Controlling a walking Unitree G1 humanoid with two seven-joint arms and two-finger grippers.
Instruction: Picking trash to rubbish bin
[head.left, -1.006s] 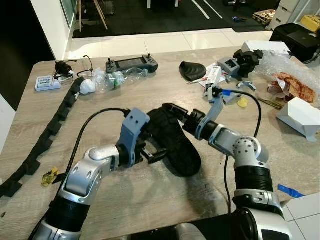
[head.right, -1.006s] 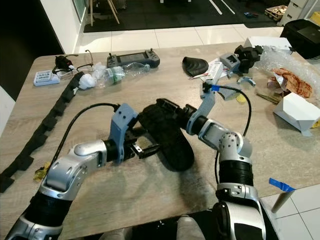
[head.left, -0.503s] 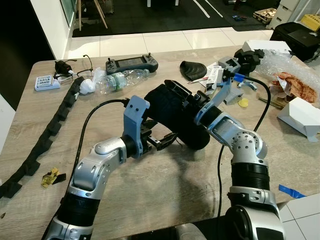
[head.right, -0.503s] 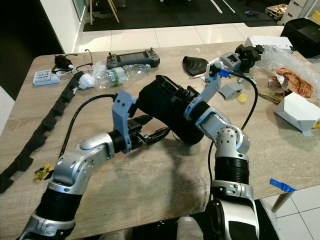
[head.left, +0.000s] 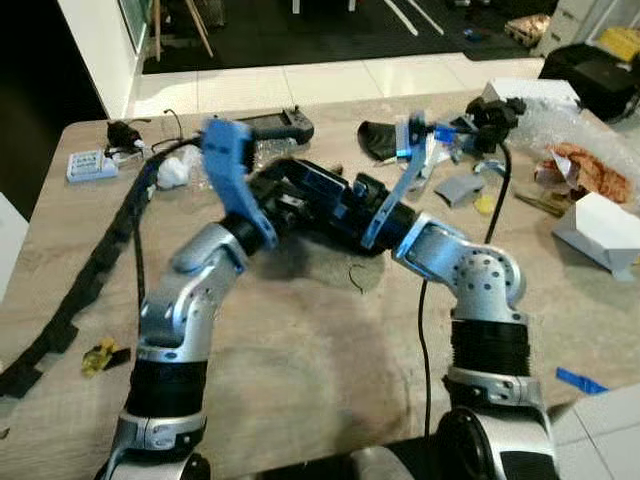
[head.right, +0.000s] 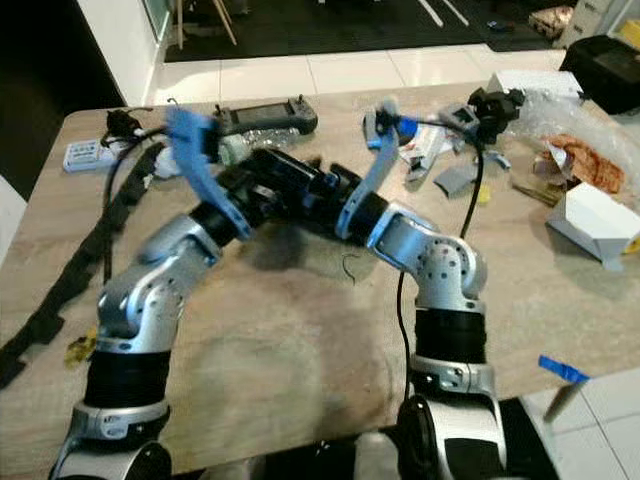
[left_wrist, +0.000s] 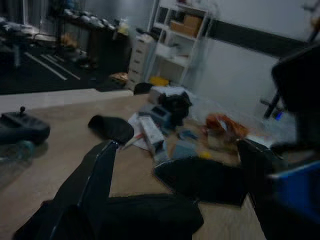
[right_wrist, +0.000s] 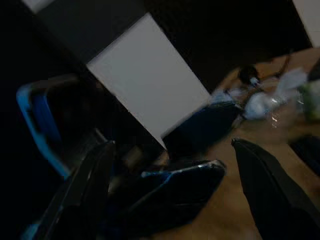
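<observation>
A bulky black padded piece (head.left: 318, 196), shaped like a shoe, hangs above the middle of the wooden table (head.left: 330, 380), casting a shadow below. My right gripper (head.left: 345, 208) reaches in from the right and is shut on it; the right wrist view has the dark piece (right_wrist: 170, 197) lying between the two fingers (right_wrist: 85, 185). My left arm is raised high, and its gripper (head.left: 292, 198) meets the same piece from the left. In the left wrist view the fingers (left_wrist: 97, 182) stand wide apart with the black piece (left_wrist: 200, 180) between them. The eye views are blurred.
At the back lie a game controller (head.left: 275, 122), a white keypad (head.left: 88, 163) and a black cap-shaped item (head.left: 380, 138). A black foam strip (head.left: 90, 270) runs down the left side. Wrappers (head.left: 585, 170) and a white box (head.left: 605, 230) crowd the right edge. A yellow scrap (head.left: 100, 352) lies front left.
Both arms have swung up and away from me, carrying the black piece from low over the table's middle to higher and farther back. The left arm now rises steeply.
</observation>
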